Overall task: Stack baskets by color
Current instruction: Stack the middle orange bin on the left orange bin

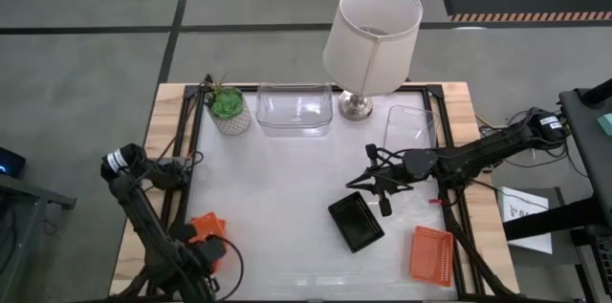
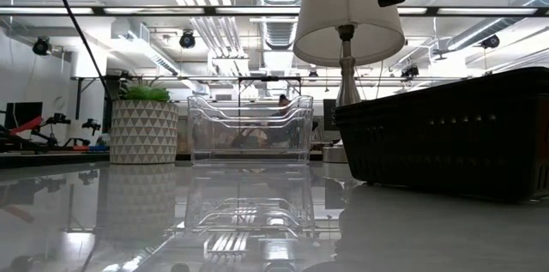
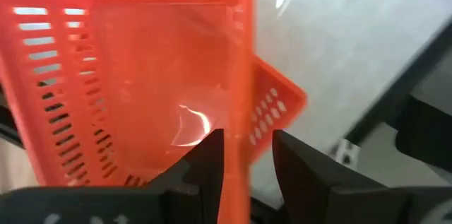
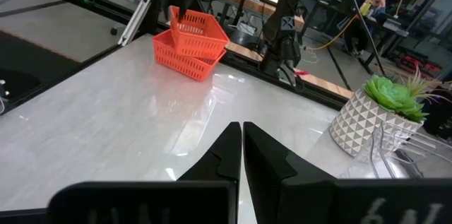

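We found the left hand [image 1: 212,248] at the near left corner of the surface [image 1: 287,188], its fingers [image 3: 205,160] parted a little and straddling the rim of the upper orange basket [image 3: 141,75]. The rim stood between them; we could not tell whether either finger pressed on it. That basket sat tilted inside a second orange basket [image 4: 185,58], the pair forming a rough stack directly under the hand.

The right hand [image 1: 382,188] hung over the middle right of the surface, fingers clenched together on nothing. Just below and inboard of it lay the black basket [image 1: 356,221], apart from the fingers. Whether that was one basket or several nested we could not tell. Beyond the black basket, toward the near right corner, lay a third orange basket [image 1: 432,254], alone, well apart from the stack at the left hand.

Past the right hand on the far side, a single clear basket [image 1: 409,127] rested by the right edge. The white lamp [image 1: 371,40] stood just beside it, its shade overhanging the space between that basket and the clear baskets [image 1: 295,110] nested at the far edge. The low view showed several rims there. The potted plant [image 1: 228,109] stood just left of them.

Between the two hands the surface carried only the black basket.
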